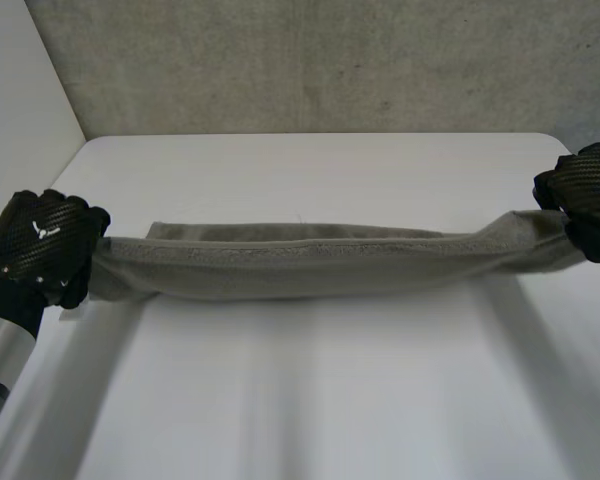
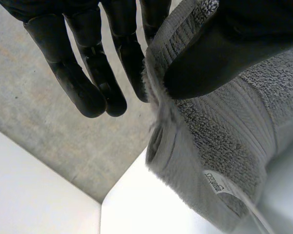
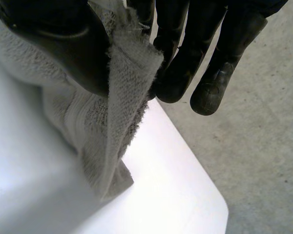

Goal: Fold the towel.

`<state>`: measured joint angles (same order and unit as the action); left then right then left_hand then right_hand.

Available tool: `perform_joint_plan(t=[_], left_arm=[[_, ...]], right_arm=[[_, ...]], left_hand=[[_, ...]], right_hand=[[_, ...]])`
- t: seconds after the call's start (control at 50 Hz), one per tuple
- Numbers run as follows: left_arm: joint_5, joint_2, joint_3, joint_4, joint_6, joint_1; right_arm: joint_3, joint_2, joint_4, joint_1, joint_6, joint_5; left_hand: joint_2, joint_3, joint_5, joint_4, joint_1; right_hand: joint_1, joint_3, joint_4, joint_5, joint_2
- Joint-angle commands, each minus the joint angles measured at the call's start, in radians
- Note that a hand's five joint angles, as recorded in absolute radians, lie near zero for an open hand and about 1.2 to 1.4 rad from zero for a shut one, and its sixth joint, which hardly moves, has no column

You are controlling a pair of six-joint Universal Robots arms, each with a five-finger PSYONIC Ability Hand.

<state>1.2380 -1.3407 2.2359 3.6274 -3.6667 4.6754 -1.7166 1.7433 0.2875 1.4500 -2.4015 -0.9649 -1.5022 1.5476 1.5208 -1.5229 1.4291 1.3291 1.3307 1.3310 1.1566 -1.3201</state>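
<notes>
Towel (image 1: 300, 262) hangs stretched over the table (image 1: 310, 400) in the head view, left hand (image 1: 42, 245) and right hand (image 1: 590, 195) at its ends; apparently doubled once, more folds remain. Left wrist view: thumb (image 2: 219, 53) pinches the towel's end. Right wrist view: same pinch.

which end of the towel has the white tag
The end pinched in the left hand: a white tag is sewn to the towel there. The end in the right hand is plain.
</notes>
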Motion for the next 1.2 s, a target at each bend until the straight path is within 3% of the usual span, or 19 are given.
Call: perform_joint_plan(t=[0.02, 0.06, 0.1, 0.14, 0.2, 0.24, 0.42, 0.64, 0.9, 0.92, 0.94, 0.96, 0.98, 1.0, 1.02, 1.1, 1.2], left_arm=[[-0.074, -0.12, -0.122, -0.038, 0.088, 0.011], [-0.072, -0.212, -0.183, -0.035, 0.114, -0.017], [-0.058, -0.383, -0.324, -0.042, 0.131, -0.101], [-0.042, -0.466, -0.394, -0.046, 0.128, -0.136], [0.013, -0.611, -0.526, -0.061, 0.123, -0.168], [0.041, -0.673, -0.589, -0.076, 0.119, -0.176], [0.118, -0.977, -0.935, -0.18, 0.114, -0.21], [0.204, -1.106, -1.13, -0.247, 0.114, -0.215], [0.209, -1.134, -1.158, -0.245, 0.114, -0.23], [0.209, -1.134, -1.156, -0.248, 0.115, -0.23], [0.209, -1.134, -1.156, -0.248, 0.116, -0.23], [0.209, -1.134, -1.153, -0.251, 0.114, -0.23], [0.209, -1.134, -1.153, -0.251, 0.114, -0.23], [0.21, -1.126, -1.145, -0.256, 0.114, -0.231], [0.218, -1.117, -1.139, -0.263, 0.114, -0.239], [0.245, -1.086, -1.128, -0.28, 0.114, -0.258], [0.299, -0.982, -1.072, -0.316, 0.128, -0.258]], right_arm=[[0.072, -0.224, -0.039, -0.002, 0.013, 0.028], [0.121, -0.304, -0.047, 0.036, 0.008, -0.004], [0.17, -0.387, -0.045, 0.082, 0.007, -0.057], [0.285, -0.544, -0.044, 0.169, 0.008, -0.17], [0.342, -0.617, -0.044, 0.201, 0.005, -0.225], [0.434, -0.738, -0.044, 0.225, 0.007, -0.308], [0.618, -0.897, -0.057, 0.239, -0.054, -0.364], [0.793, -1.018, -0.057, 0.263, -0.14, -0.448], [0.913, -1.123, -0.047, 0.282, -0.136, -0.485], [0.92, -1.124, -0.047, 0.289, -0.139, -0.491], [0.92, -1.124, -0.047, 0.289, -0.139, -0.491], [0.924, -1.124, -0.047, 0.3, -0.142, -0.501], [0.924, -1.119, -0.05, 0.311, -0.142, -0.517], [0.924, -1.119, -0.05, 0.311, -0.142, -0.517], [0.925, -1.116, -0.048, 0.32, -0.142, -0.531], [0.92, -1.088, -0.054, 0.326, -0.143, -0.548], [0.823, -0.891, -0.076, 0.346, -0.146, -0.526]], left_hand=[[0.106, -0.151, -0.299, 0.127, -0.033], [0.106, -0.151, -0.299, 0.127, -0.033], [0.106, -0.151, -0.299, 0.127, -0.033], [0.106, -0.151, -0.299, 0.127, -0.033], [0.106, -0.151, -0.299, 0.127, -0.033], [0.106, -0.151, -0.299, 0.127, -0.033], [0.106, -0.151, -0.299, 0.127, -0.033], [0.106, -0.151, -0.299, 0.127, -0.033], [0.106, -0.151, -0.299, 0.127, -0.033], [0.268, -0.314, -0.461, 0.289, -0.195], [0.27, -0.315, -0.463, 0.291, -0.197], [0.746, -0.791, -0.939, 0.766, -0.672], [0.746, -0.791, -0.939, 0.766, -0.672], [1.187, -1.233, -1.38, 1.208, -1.114], [1.296, -1.342, -1.49, 1.317, -1.223], [1.303, -1.349, -1.496, 1.324, -1.23], [1.298, -1.343, -1.491, 1.318, -1.224]], right_hand=[[0.067, 0.066, 0.065, 0.065, -0.076], [0.067, 0.066, 0.065, 0.065, -0.076], [0.067, 0.066, 0.065, 0.065, -0.076], [0.067, 0.066, 0.065, 0.065, -0.076], [0.067, 0.066, 0.065, 0.065, -0.076], [0.067, 0.066, 0.065, 0.065, -0.076], [0.067, 0.066, 0.065, 0.065, -0.076], [0.067, 0.066, 0.065, 0.065, -0.076], [0.067, 0.066, 0.065, 0.065, -0.076], [-0.153, -0.154, -0.155, -0.155, 0.144], [-0.155, -0.157, -0.157, -0.157, 0.146], [-0.603, -0.604, -0.604, -0.605, 0.593], [-1.136, -1.138, -1.138, -1.138, 1.127], [-1.141, -1.143, -1.143, -1.143, 1.132], [-1.155, -1.156, -1.156, -1.157, 1.146], [-1.155, -1.156, -1.156, -1.157, 1.146], [-1.155, -1.156, -1.156, -1.157, 1.146]])
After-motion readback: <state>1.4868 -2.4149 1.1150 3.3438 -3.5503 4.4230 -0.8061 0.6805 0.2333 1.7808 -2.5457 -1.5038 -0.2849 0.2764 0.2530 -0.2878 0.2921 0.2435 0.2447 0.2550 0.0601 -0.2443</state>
